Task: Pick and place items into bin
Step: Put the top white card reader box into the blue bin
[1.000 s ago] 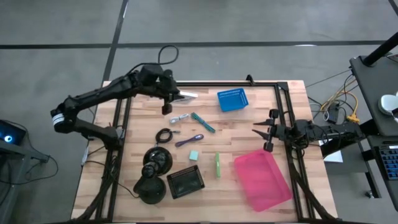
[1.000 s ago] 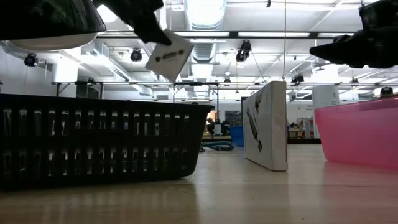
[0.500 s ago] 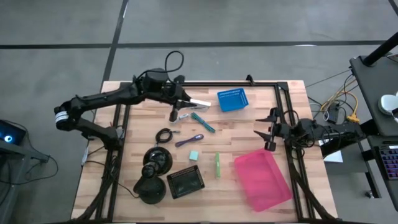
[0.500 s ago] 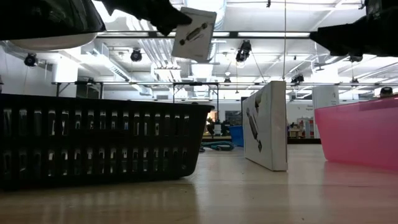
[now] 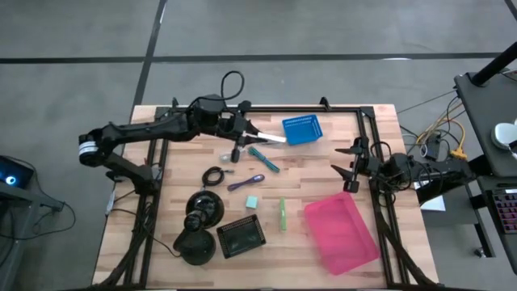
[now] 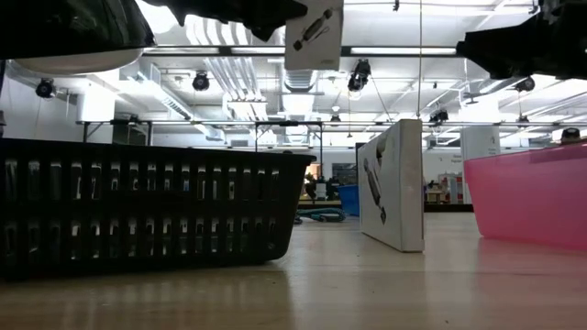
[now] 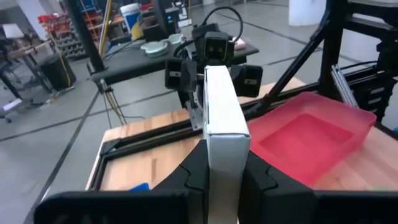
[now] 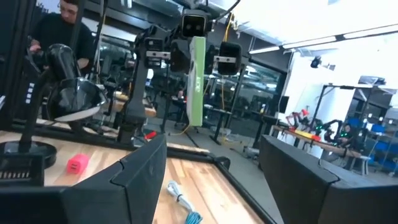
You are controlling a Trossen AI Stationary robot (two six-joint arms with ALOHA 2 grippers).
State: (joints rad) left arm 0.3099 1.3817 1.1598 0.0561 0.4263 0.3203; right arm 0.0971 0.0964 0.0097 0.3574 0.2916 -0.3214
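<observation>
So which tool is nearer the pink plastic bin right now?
Right. The right tool hangs open just beyond the pink plastic bin's far end; the left tool, carrying the white packet, is across the table.

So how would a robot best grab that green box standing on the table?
Across its narrow middle, coming straight down from above. The green box stands slim on its edge with bare wood on both long sides, so fingers probably fit either side. The open right gripper is nearer than the left gripper.

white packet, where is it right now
The white packet is clamped in the left gripper, held in the air over the far middle of the table in the high view, just left of the blue basket and above the teal cable bundle.
</observation>
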